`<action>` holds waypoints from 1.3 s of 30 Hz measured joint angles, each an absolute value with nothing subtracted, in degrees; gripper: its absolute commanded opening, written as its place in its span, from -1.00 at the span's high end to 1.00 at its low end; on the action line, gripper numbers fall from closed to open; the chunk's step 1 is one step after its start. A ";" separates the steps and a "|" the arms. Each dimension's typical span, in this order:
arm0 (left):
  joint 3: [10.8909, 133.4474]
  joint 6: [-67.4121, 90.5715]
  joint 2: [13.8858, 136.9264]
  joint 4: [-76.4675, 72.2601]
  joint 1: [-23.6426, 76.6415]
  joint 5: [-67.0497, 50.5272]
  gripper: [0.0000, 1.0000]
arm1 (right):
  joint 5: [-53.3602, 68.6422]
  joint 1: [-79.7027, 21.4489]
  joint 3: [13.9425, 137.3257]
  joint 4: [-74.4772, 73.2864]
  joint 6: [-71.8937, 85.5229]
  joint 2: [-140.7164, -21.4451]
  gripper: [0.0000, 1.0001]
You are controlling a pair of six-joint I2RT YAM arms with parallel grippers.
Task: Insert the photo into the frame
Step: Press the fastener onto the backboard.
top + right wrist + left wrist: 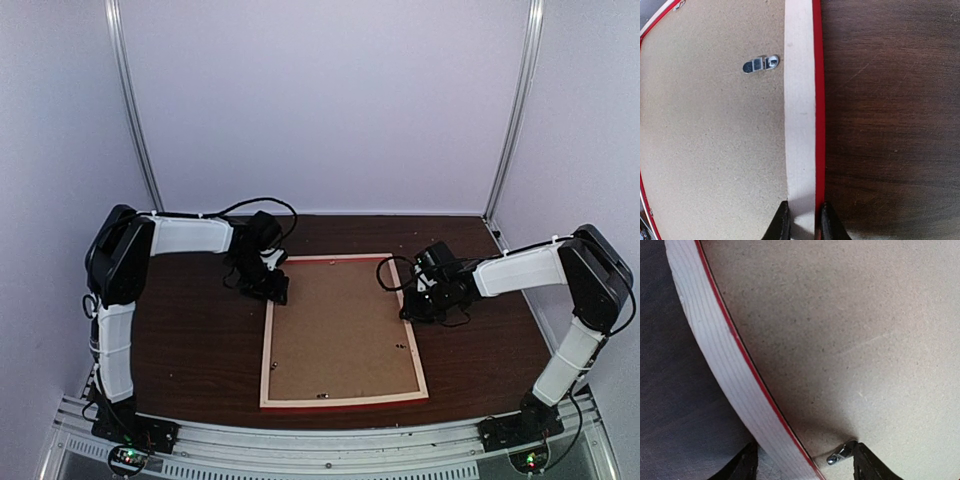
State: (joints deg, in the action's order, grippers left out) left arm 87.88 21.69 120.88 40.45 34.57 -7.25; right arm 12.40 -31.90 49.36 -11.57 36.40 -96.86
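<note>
On the table (200,340), frame (343,402) back-up (front unseen) — left gripper (806,462) wide astride one rail, right gripper (804,222) pinching the other.

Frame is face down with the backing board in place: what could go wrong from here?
1. The right gripper pinches only the thin right rail of the frame; lifting there could twist it or let it slip.
2. The left gripper, open, straddles the left rail beside a metal clip; closing may catch the clip rather than turn it.
</note>
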 measured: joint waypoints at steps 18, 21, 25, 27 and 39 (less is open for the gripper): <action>88.01 24.12 121.30 39.51 34.17 -7.46 0.13 | 12.47 -31.90 49.36 -11.53 36.42 -96.99 0.89; 87.74 24.56 121.16 39.16 34.13 -7.46 0.16 | 12.49 -31.88 49.36 -11.51 36.42 -96.99 0.89; 87.72 25.23 121.14 39.05 33.98 -7.40 0.21 | 12.51 -31.88 49.36 -11.51 36.40 -96.99 0.89; 87.64 25.47 121.08 38.89 33.85 -7.42 0.23 | 12.51 -31.88 49.36 -11.51 36.42 -96.99 0.89; 85.97 27.59 120.27 36.10 33.36 -6.83 0.42 | 12.51 -31.86 49.36 -10.33 36.62 -97.41 0.89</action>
